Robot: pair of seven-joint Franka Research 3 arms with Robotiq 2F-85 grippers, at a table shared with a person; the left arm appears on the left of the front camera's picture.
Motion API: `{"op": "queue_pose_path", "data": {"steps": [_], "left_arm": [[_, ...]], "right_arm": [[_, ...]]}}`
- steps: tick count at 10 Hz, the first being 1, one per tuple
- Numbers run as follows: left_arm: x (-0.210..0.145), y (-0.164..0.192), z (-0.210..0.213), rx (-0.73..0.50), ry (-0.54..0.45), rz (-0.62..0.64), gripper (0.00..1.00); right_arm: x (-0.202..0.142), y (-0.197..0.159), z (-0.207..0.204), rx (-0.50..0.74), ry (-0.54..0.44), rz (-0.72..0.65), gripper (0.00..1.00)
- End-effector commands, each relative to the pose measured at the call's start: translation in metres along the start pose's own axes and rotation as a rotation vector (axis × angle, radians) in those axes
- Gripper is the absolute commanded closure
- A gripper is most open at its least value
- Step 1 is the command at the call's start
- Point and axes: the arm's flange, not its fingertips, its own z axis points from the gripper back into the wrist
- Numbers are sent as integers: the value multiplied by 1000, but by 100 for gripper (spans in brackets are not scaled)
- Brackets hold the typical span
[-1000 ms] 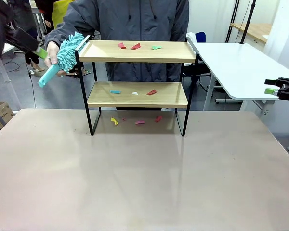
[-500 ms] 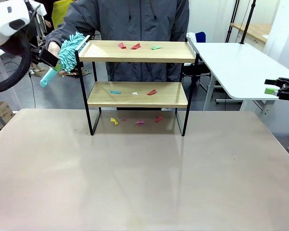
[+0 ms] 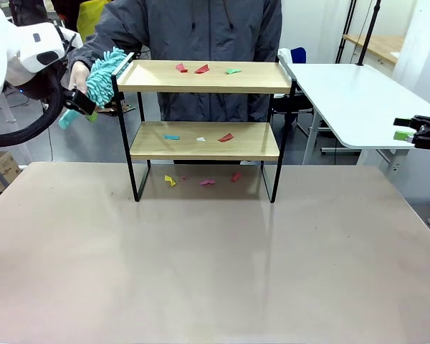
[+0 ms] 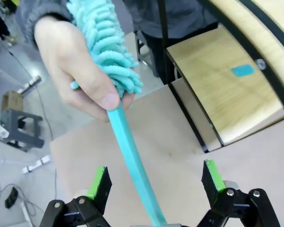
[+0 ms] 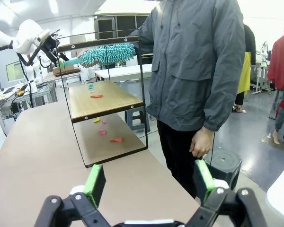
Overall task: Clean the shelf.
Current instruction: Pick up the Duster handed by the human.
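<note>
Two pads (image 4: 100, 179) of the left tool (image 4: 155, 176) are being held apart astride the long handle (image 4: 131, 151) of the fluffy teal duster (image 4: 104, 38).

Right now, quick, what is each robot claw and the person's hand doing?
Left gripper: open, with the duster handle between its jaws.
Right gripper: open, empty.
Person's hand: holding the duster.

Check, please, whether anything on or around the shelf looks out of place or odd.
Yes: coloured paper scraps litter the shelf. Three lie on the top board, three on the lower board, and a few more on the table beneath it. Nothing looks tilted or damaged.
</note>
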Motion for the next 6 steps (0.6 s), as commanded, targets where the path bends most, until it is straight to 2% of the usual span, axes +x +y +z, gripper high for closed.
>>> {"op": "queue_pose_path", "data": {"steps": [1, 2, 3, 4, 5, 6], "left_arm": [[8, 8, 2, 17, 13, 33, 56], [8, 11, 3, 22, 8, 40, 56], [8, 12, 3, 20, 13, 42, 100], [8, 13, 4, 26, 23, 47, 61], [9, 15, 6, 26, 23, 54, 100], [8, 16, 7, 28, 26, 60, 100]], "right_arm": [[5, 2, -2, -4, 7, -11, 0], [5, 2, -2, -4, 7, -11, 0], [5, 2, -2, -4, 7, -11, 0], [5, 2, -2, -4, 7, -11, 0], [5, 2, -2, -4, 7, -11, 0], [5, 2, -2, -4, 7, -11, 0]]}}
